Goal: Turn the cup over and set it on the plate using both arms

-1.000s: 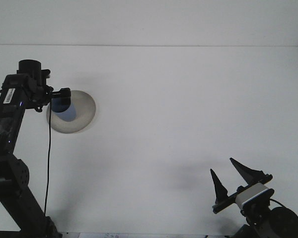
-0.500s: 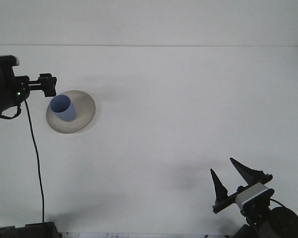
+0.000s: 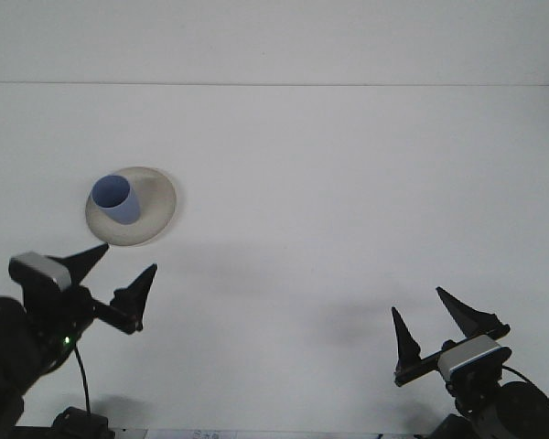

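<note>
One blue cup [image 3: 115,199] is seen upright, mouth up, on the grey plate [image 3: 156,208] at about ten o'clock on the white table [image 3: 348,201]; the left hand [image 3: 117,280] is held spread at seven o'clock, apart from the plate; the right hand [image 3: 432,320] is spread at five o'clock, gripping nothing.

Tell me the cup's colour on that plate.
The cup is light blue, standing on a pale grey plate; the front view shows it.
</note>
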You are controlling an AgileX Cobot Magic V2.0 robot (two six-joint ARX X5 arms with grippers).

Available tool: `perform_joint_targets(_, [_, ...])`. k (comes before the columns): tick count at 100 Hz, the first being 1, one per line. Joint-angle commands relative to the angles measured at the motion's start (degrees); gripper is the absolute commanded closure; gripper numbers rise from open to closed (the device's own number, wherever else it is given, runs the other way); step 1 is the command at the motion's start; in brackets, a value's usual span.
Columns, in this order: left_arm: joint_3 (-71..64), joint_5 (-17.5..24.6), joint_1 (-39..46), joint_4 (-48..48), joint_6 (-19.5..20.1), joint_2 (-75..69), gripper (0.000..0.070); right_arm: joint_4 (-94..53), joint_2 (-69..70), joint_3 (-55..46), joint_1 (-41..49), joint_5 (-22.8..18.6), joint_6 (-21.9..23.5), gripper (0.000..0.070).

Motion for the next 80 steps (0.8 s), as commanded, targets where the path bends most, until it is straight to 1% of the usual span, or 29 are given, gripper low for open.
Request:
perform_joint_targets(1, [-5.75,-0.68,-0.28,0.96,-3.34,-5.95,0.0078,0.46,-0.04,0.52,0.39,0.26,0.79,0.0145])
perform_joint_targets(14, [-13.62,-0.22,-0.28,0.96,-4.28,-13.70,0.0078,0.57,-0.04,0.52,0.39,0.26,0.77,0.0146])
perform_joint_targets(26, [-16.39,-0.28,-0.28,0.87,-4.98,-16.85,0.0079,0.63,-0.04,0.52,0.39,-0.11,0.77,0.0147])
perform_joint_targets(30, [-16.57,-0.28,-0.28,0.81,-4.98,-17.11,0.0086,0.57,-0.04,0.52,0.39,-0.48,0.74,0.0159])
perform_joint_targets(32, [-16.59,-0.28,-0.28,0.83,-4.98,-17.14,0.0100,0.48,-0.04,0.52,0.39,-0.48,0.77,0.0176])
perform_joint_targets(34, [-16.59,-0.28,-0.28,0.87,-5.01,-17.14,0.0133,0.37,-0.04,0.52,0.39,-0.46,0.77,0.0203])
perform_joint_targets(36, [-16.59,-0.24,-0.28,0.98,-5.01,-17.14,0.0181,0.26,-0.04,0.52,0.39,-0.48,0.77,0.0247])
perform_joint_targets(38, [-16.59,-0.24,-0.28,0.98,-5.05,-17.14,0.0250,0.17,-0.04,0.52,0.39,-0.50,0.77,0.0311])
perform_joint_targets(39, [-16.59,-0.24,-0.28,0.98,-5.05,-17.14,0.0291,0.09,-0.04,0.52,0.39,-0.50,0.77,0.0329])
perform_joint_targets(40, [-16.59,-0.24,-0.28,0.98,-5.07,-17.14,0.0337,0.00,-0.04,0.52,0.39,-0.50,0.74,0.0391])
perform_joint_targets(41, [-16.59,-0.24,-0.28,0.98,-5.07,-17.14,0.0387,-0.09,-0.04,0.52,0.39,-0.50,0.77,0.0439])
perform_joint_targets(46, [-16.59,-0.24,-0.28,0.96,-5.07,-17.14,0.0680,-0.55,-0.04,0.52,0.39,-0.48,0.68,0.0697])
perform_joint_targets(47, [-16.57,-0.24,-0.28,0.96,-5.07,-17.14,0.0700,-0.63,-0.04,0.52,0.39,-0.48,0.57,0.0700])
perform_joint_targets(49, [-16.59,-0.24,-0.28,0.96,-5.22,-17.14,0.0700,-0.66,-0.04,0.52,0.39,-0.46,0.33,0.0700])
perform_joint_targets(50, [-16.57,-0.24,-0.28,0.98,-5.25,-17.14,0.0677,-0.68,-0.04,0.52,0.39,-0.46,0.33,0.0690])
perform_joint_targets(51, [-16.57,-0.24,-0.28,1.01,-5.25,-17.14,0.0675,-0.70,-0.04,0.52,0.39,-0.46,0.35,0.0692])
perform_joint_targets(54, [-16.57,-0.24,-0.28,1.01,-5.22,-17.14,0.0690,-0.68,-0.04,0.52,0.39,-0.48,0.35,0.0694])
perform_joint_targets(80, [-16.57,-0.42,-0.28,1.09,-5.16,-17.16,0.0684,-0.55,-0.04,0.57,0.39,-0.22,0.35,0.0693])
